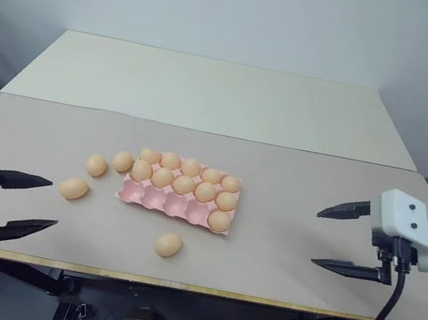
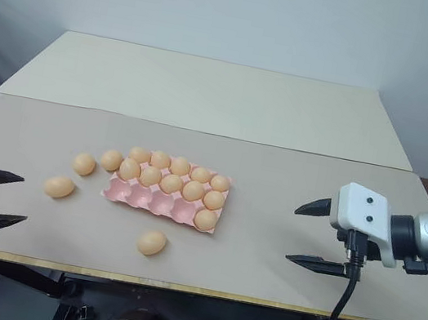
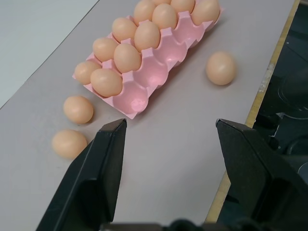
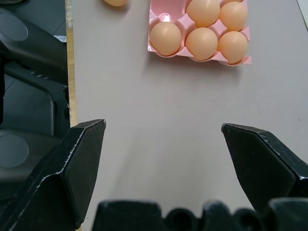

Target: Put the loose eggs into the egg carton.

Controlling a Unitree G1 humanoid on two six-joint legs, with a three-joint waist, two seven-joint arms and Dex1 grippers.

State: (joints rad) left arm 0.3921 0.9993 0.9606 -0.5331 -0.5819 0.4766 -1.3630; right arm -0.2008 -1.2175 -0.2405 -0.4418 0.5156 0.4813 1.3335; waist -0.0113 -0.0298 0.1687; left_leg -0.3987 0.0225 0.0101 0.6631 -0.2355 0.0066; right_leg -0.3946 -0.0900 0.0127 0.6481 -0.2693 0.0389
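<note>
- Egg carton (image 1: pixel 159 198): pink, lidless, lay flat at centre frame on the counter (image 1: pixel 286 222), its long side running left to right with a slight tilt. The two far rows were full; the near row held a single egg in its right-hand end cup, with the other four cups bare.
- Loose eggs, four counted: one (image 1: pixel 122 161) touching or just beside the carton's upper left corner; one (image 1: pixel 95 165) just left of it; one (image 1: pixel 73 188) further left and lower; one (image 1: pixel 168 244) below the carton, near the counter's front edge.
- Left claw (image 1: pixel 22 205): at lower left of frame, fingers apart, holding nothing, tips pointing right toward the leftmost egg but clear of it.
- Right claw (image 1: pixel 331 239): at right of frame, fingers spread wide, holding nothing, well apart from the carton across bare counter.
- Surroundings: a second, paler surface (image 1: pixel 209 93) adjoined the counter at upper frame; a black cable (image 1: pixel 389 307) hung from the right wrist. Nothing lay between either claw and the eggs.
</note>
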